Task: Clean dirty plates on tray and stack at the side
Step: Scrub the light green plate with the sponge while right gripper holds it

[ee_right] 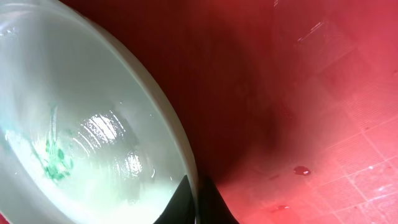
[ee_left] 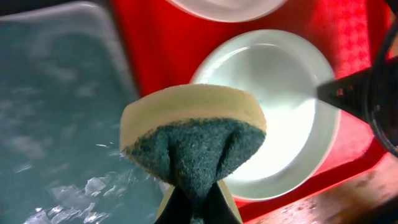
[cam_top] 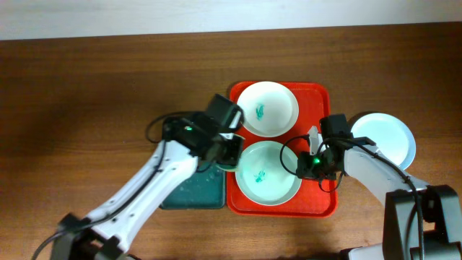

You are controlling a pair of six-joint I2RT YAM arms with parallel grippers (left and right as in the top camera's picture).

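Left gripper (ee_left: 196,200) is clenched on a sponge (ee_left: 193,134), pinching it at the middle so that its dark green scouring face bulges toward the camera and its yellow back arches above. The left wrist view shows this clearly. From overhead only the sponge's edge shows from under the left gripper (cam_top: 229,149), at the left rim of the red tray (cam_top: 317,198).

Right gripper (ee_right: 194,202) is clamped on the right rim of the pale green plate (ee_right: 93,124), one finger inside the rim and one outside. Only the right wrist view shows this grip. That view also shows the teal smear (ee_right: 55,155) on the wet inner surface and a water drop (ee_right: 301,169) on the red tray floor.

Overhead, the pale green plate (cam_top: 268,172) lies in the near half of the tray, and the white plate (cam_top: 267,108), with its own teal smear (cam_top: 260,111), lies in the far half. The pale blue plate (cam_top: 386,137) sits on the wooden table (cam_top: 86,94) just right of the tray, partly covered by the right arm. A dark green tray (ee_left: 56,93) holding foamy water lies against the red tray's left side.
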